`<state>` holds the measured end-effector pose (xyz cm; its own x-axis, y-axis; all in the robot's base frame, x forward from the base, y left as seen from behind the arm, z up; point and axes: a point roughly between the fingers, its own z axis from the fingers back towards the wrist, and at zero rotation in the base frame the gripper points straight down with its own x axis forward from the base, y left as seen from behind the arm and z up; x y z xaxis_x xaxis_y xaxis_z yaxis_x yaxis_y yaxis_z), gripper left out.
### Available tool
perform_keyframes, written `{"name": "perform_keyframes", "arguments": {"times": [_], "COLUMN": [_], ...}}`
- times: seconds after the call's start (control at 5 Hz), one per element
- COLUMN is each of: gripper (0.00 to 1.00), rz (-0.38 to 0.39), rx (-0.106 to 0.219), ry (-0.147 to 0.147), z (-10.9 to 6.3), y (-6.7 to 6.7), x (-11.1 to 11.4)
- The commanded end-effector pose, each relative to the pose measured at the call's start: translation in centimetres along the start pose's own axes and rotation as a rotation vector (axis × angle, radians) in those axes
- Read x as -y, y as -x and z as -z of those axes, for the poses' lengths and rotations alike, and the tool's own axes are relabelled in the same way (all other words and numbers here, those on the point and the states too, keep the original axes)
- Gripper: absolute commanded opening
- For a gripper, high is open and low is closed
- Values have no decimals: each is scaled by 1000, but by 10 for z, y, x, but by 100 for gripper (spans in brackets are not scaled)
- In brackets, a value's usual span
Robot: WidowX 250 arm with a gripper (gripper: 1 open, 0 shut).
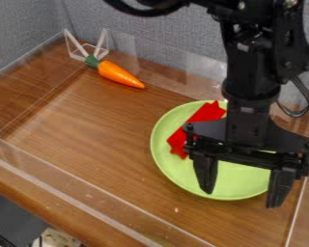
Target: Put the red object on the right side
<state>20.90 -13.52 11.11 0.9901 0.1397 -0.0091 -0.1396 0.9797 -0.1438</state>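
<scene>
Red bar (182, 139): matte, lying tilted on the round light-green plate (172, 165), upper left part. Plate flat, partly hidden.

The tool (243, 185) hangs open over the front of the round green plate (174, 166), its fingers apart. The red object (196, 127) lies on the plate, partly hidden by the arm. The orange carrot (120, 74) rests on the worktop (80, 125), well apart.
</scene>
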Motion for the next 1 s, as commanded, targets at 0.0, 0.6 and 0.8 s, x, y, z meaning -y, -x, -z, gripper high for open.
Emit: {"name": "perform_keyframes", "arguments": {"times": [0.0, 0.6, 0.8], "gripper": [100, 100, 100], "rz": [-29, -32, -20], "rx": [50, 138, 154], "ry": [20, 12, -7], "z": [-17, -78, -77], "y": [-12, -40, -43], "x": [-11, -42, -43]}}
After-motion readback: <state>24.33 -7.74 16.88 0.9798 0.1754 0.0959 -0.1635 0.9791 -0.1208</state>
